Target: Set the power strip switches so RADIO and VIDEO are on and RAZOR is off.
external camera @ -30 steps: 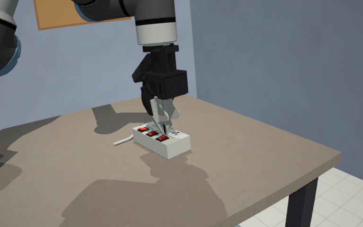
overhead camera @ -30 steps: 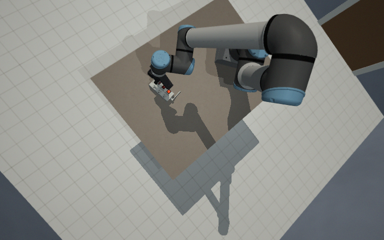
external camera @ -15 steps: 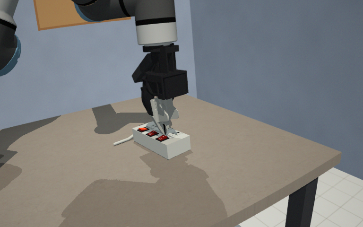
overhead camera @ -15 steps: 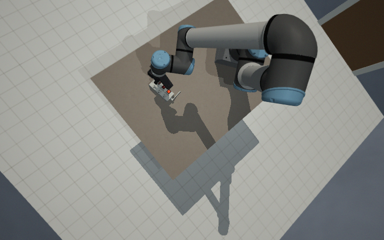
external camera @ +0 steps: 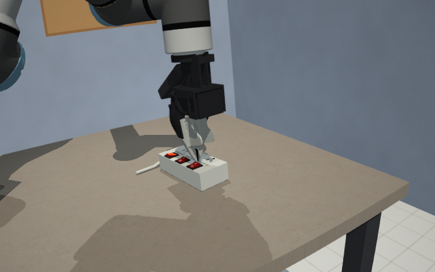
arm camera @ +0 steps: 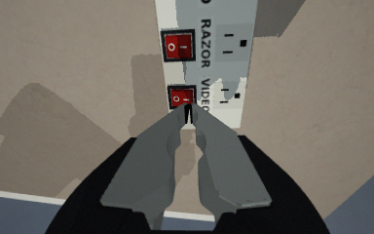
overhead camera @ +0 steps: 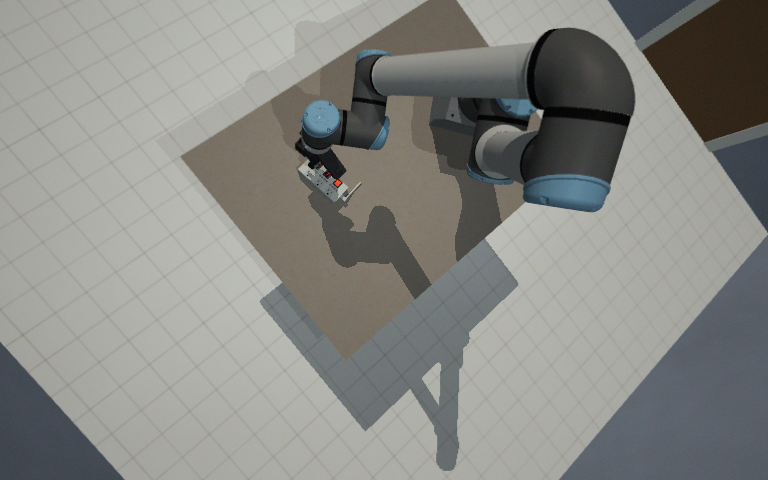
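1. A white power strip lies flat on the brown table, switches facing up, roughly in the middle of the table top.
2. A short white cord leaves the strip's far end and lies on the table.
3. Three red switches run along one side of the strip. In the exterior view the farthest one glows brighter than the middle one and the nearest one.
4. In the wrist view the switch beside the label RAZOR and the switch beside the label VIDEO are both dark red. The third label is out of that view.
5. The gripper points straight down over the strip, with the arm reaching in from above.
6. The fingers are pressed together with nothing between them.
7. Their joined tips sit at the near edge of the VIDEO switch. Whether they press on it or stop just short I cannot tell.
8. The gripper's shadow falls across the strip and the table in front of it.
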`<state>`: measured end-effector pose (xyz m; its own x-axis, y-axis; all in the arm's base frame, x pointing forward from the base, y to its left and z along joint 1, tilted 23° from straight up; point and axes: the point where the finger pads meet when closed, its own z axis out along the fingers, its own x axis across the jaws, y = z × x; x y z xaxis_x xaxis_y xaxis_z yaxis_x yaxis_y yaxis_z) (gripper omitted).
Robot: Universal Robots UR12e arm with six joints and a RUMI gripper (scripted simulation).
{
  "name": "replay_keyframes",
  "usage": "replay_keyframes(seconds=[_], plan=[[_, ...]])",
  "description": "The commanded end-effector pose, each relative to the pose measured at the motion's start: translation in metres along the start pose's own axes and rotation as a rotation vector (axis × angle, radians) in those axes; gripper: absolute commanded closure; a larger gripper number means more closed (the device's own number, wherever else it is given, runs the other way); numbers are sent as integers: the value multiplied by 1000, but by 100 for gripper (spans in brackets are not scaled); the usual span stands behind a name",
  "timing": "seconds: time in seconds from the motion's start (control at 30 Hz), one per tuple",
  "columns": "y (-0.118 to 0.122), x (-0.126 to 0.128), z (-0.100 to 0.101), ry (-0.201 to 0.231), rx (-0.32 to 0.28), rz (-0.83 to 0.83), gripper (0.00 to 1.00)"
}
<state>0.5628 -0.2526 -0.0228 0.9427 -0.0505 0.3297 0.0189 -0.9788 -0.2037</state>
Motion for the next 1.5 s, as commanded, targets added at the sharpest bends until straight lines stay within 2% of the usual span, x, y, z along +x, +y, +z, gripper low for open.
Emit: replay_keyframes(seconds=[0.0, 1.47], plan=[[0, 0, 0, 1, -1, 0, 100], [0, 0, 8, 1, -1, 0, 100]])
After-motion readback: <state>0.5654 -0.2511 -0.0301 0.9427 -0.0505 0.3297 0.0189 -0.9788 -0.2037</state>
